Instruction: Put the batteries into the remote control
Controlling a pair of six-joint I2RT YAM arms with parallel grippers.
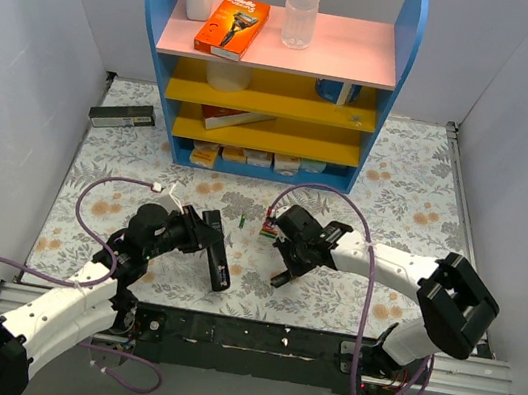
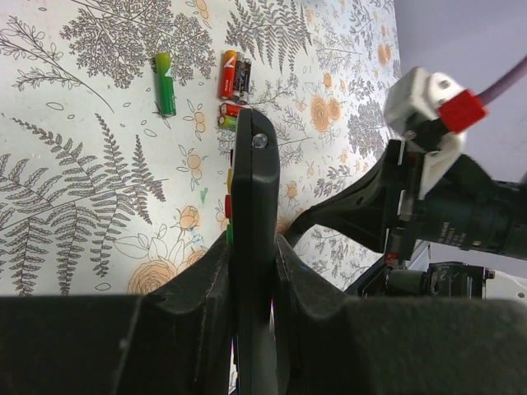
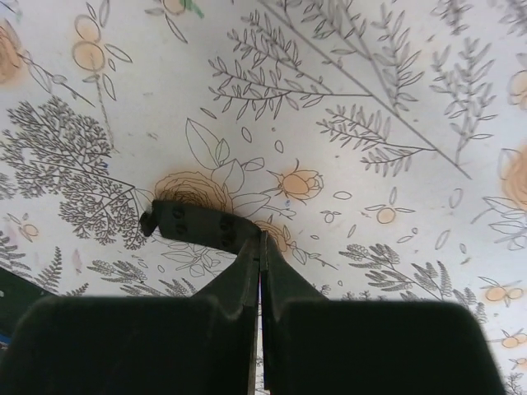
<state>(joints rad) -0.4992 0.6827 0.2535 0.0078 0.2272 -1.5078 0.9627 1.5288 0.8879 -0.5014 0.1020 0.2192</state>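
The left gripper (image 2: 254, 247) is clamped on the remote (image 2: 253, 177), held edge-on above the surface (image 2: 82, 206). The batteries (image 2: 234, 78) lie just beyond, one green battery (image 2: 165, 84) apart. The right gripper (image 3: 262, 247), fingers together on the black battery cover, hangs nearby before the shelf (image 1: 274, 78).

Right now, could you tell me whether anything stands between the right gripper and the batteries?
Nothing visible does. The right gripper, shut on the black battery cover, hangs just beside the batteries with only flowered cloth between; the remote control, clamped in the left gripper, is off to the side.
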